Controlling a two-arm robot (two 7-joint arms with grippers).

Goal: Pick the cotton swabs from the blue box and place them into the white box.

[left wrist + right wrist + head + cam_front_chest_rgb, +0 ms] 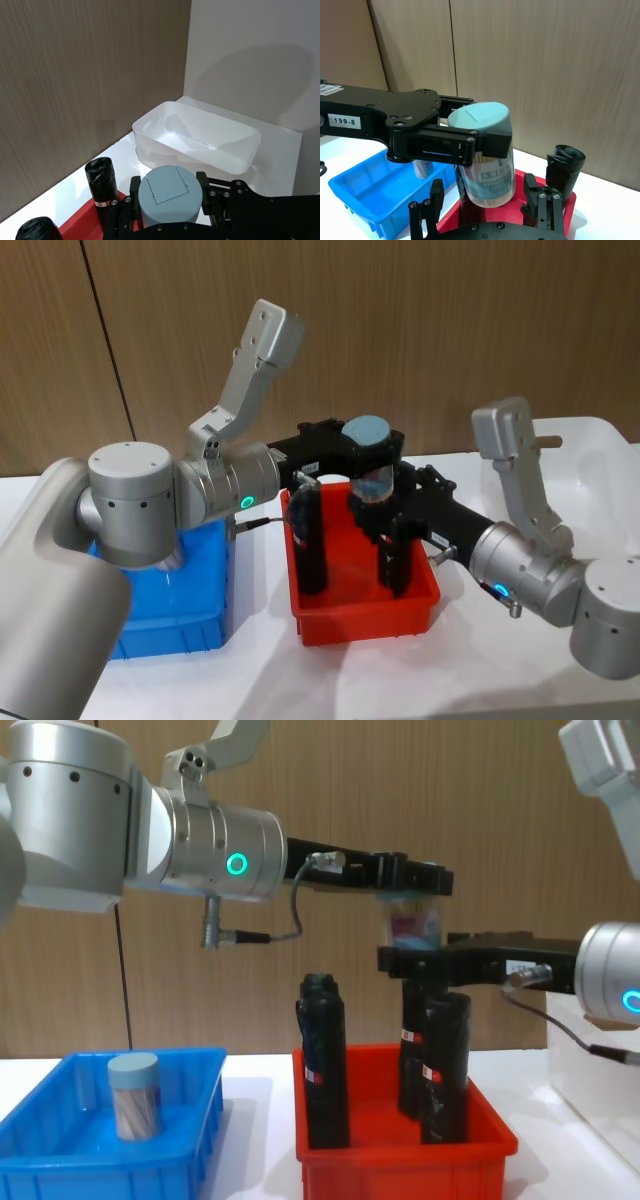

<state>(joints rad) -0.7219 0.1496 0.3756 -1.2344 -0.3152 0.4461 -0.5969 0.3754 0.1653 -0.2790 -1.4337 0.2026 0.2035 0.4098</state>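
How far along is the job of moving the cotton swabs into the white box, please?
Done: nothing yet; the white box holds no jar. In hand: the left gripper is shut on one swab jar above the red bin, with the right gripper open around its base, likely a handover. Left: that jar, plus a second jar standing in the blue box.

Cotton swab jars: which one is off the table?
The clear plastic jar with the pale blue-grey lid clamped in the left gripper above the red plastic bin, the open right gripper below it. The other jar stands in the blue bin.
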